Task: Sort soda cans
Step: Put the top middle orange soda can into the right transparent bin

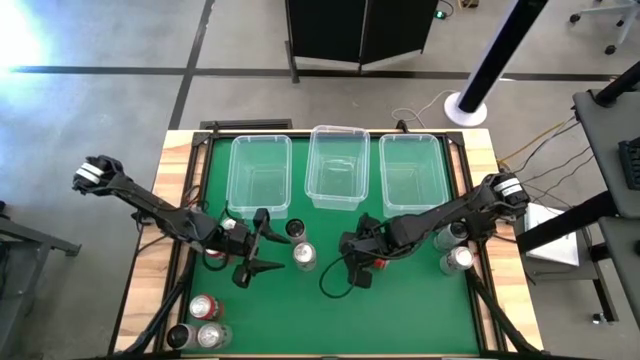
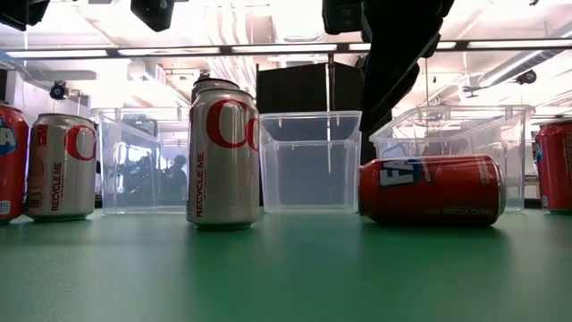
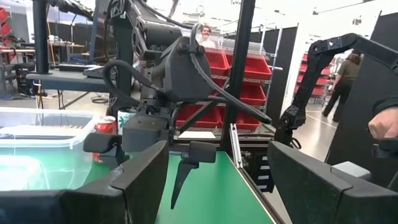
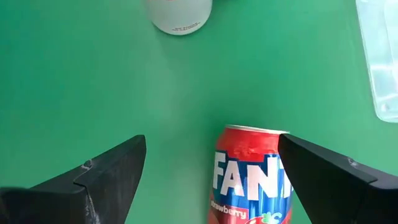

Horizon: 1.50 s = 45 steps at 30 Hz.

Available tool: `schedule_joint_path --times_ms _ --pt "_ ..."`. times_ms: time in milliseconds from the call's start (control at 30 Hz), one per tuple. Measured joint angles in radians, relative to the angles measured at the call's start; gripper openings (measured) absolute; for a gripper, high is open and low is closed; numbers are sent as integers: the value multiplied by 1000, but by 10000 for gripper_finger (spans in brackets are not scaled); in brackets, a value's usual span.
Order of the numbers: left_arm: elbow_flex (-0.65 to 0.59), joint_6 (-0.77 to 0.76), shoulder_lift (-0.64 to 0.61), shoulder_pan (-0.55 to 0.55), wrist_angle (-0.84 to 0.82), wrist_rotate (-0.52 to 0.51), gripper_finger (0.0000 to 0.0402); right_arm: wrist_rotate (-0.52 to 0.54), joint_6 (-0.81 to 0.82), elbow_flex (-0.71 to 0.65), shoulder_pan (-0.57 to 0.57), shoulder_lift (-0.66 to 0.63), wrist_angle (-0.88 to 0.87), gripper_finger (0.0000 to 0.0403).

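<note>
A red soda can (image 4: 249,177) lies on its side on the green mat (image 1: 420,300), mid-table; the low view shows this red can (image 2: 432,190) too. My right gripper (image 4: 212,142) hangs open over it, fingers pointing down, the can near one finger. The right gripper (image 1: 356,268) sits right of centre. A silver can (image 1: 304,256) and a dark can (image 1: 295,229) stand upright between the arms. My left gripper (image 1: 262,245) is open and level, pointing toward the table's right edge, with nothing between its fingers (image 3: 149,171).
Three clear bins (image 1: 260,150) (image 1: 337,140) (image 1: 410,148) line the far edge. Three cans (image 1: 203,306) stand at the near left corner and two (image 1: 457,260) at the right. A red can (image 1: 228,226) stands by the left arm. People show in the room beyond.
</note>
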Motion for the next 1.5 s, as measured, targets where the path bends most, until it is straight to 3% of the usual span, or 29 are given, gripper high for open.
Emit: schedule_joint_path --times_ms 500,867,1200,1500 --pt "0 18 2 1 -4 0 259 -53 -47 -24 -75 17 -6 359" --pt "1 21 8 3 -8 0 259 -54 98 -36 -77 203 1 357" --pt "6 26 10 3 -8 0 259 -113 51 -33 -68 188 -24 302" --pt "6 22 10 3 2 0 259 -96 -104 -35 -47 81 -51 366"
